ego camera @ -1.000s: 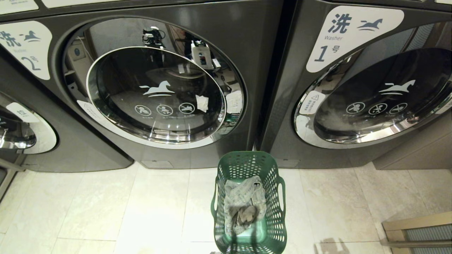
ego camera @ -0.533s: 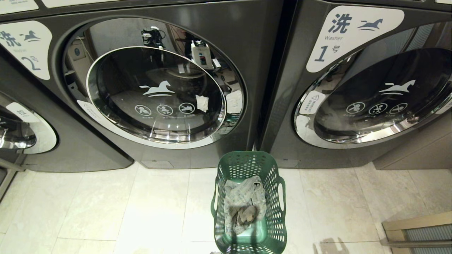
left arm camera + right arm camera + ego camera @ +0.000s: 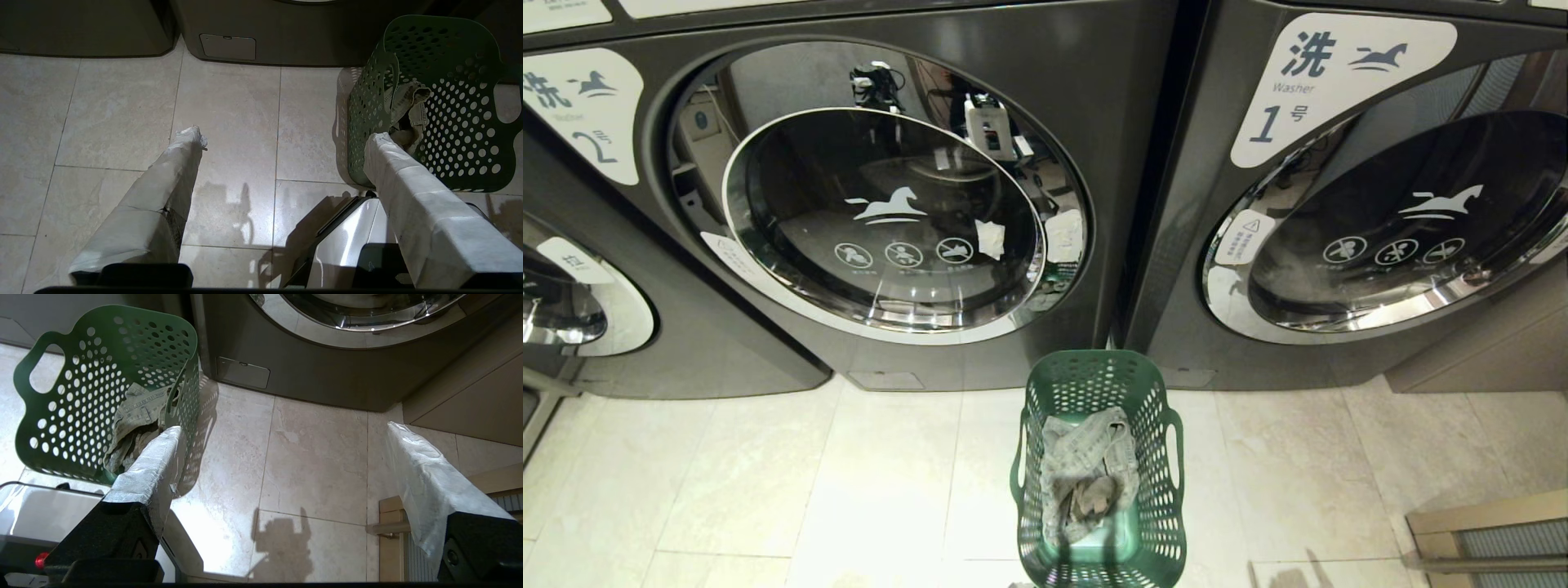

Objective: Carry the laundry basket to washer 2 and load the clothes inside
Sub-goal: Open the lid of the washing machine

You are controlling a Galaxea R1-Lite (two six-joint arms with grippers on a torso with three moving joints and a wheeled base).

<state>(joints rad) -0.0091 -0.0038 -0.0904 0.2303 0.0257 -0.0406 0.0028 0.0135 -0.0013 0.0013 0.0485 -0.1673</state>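
Centrally on the pale tiled floor [image 3: 768, 482], the dark green perforated plastic laundry basket [image 3: 1098, 384] stands just before the seam between dark grey front-load washer 2 [image 3: 890, 220], door closed, and the alike washer labelled 1 [image 3: 1380, 220]. Bare tile lies on both sides of it. Grey-beige patterned clothes [image 3: 1086, 478] lie bunched inside. Only the wrist views show the left tool [image 3: 282, 141] and right tool [image 3: 282, 430], both released, flanking the basket without touching it.

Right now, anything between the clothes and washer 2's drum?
Yes. Washer 2 has its round glass door shut over the drum opening. The clothes lie in the laundry basket on the floor in front, between washers 2 and 1. Both grippers are open and empty.
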